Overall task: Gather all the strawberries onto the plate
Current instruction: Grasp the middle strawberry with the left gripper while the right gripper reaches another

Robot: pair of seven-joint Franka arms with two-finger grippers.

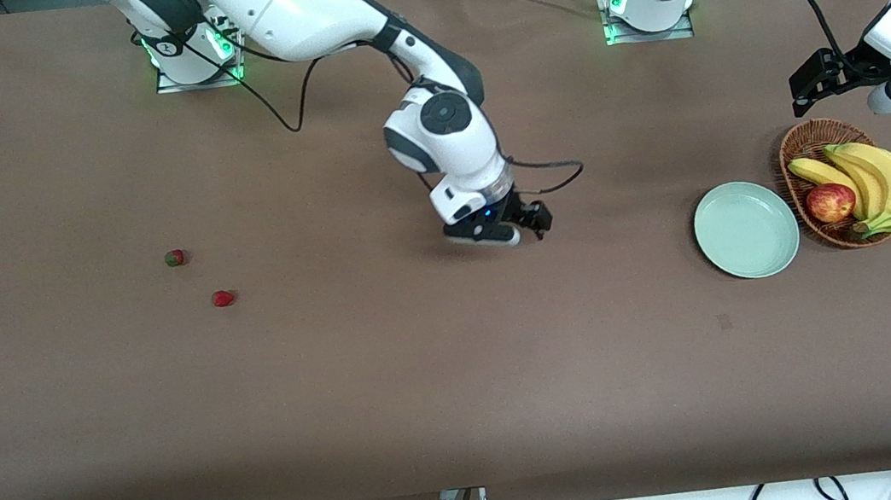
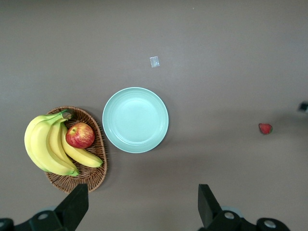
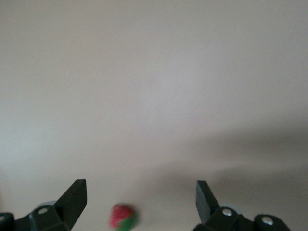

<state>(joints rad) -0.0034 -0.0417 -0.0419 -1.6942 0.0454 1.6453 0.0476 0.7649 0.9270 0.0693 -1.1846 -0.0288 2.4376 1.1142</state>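
Two strawberries [image 1: 174,257] [image 1: 223,298] lie on the table toward the right arm's end. A third strawberry [image 3: 122,216] [image 2: 265,128] shows blurred and loose between my right gripper's fingers, touching neither. My right gripper [image 1: 535,221] [image 3: 141,197] is open, low over the middle of the table. The mint-green plate [image 1: 746,229] [image 2: 135,119] sits bare beside the basket toward the left arm's end. My left gripper [image 1: 807,86] [image 2: 143,202] hangs open and empty, high over that end near the basket, and waits.
A wicker basket [image 1: 796,152] [image 2: 94,175] beside the plate holds bananas [image 1: 875,180] and a red-yellow apple [image 1: 830,203]. A small pale scrap [image 2: 154,61] lies on the table nearer to the front camera than the plate. Cables run along the table's near edge.
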